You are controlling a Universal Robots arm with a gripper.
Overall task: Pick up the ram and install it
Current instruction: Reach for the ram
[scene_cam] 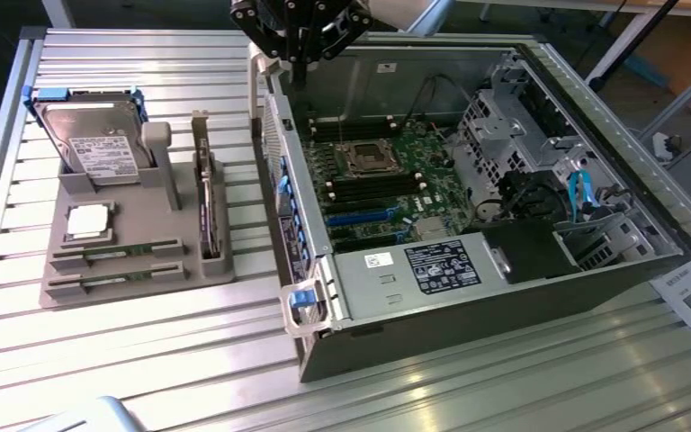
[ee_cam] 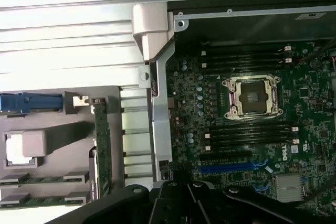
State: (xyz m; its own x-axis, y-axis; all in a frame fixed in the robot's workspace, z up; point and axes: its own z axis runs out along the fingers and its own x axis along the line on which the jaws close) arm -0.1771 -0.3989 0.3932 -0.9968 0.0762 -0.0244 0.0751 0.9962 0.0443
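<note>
Overhead, the gripper (scene_cam: pixel 301 74) hangs with its fingers pressed together and nothing between them, above the rear edge of the open computer case (scene_cam: pixel 502 317), near the motherboard (scene_cam: pixel 384 184). Well apart, toward the exterior view's left, the ram (scene_cam: pixel 118 251) lies in the grey holder (scene_cam: pixel 154 220), with a second stick (scene_cam: pixel 118 277) just beside it.

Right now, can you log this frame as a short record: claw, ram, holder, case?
claw: shut, over the open case wall beside the holder
ram: two sticks lying in the grey holder, untouched
also in holder: hard drive, processor chip, expansion card
processor socket: empty
</note>
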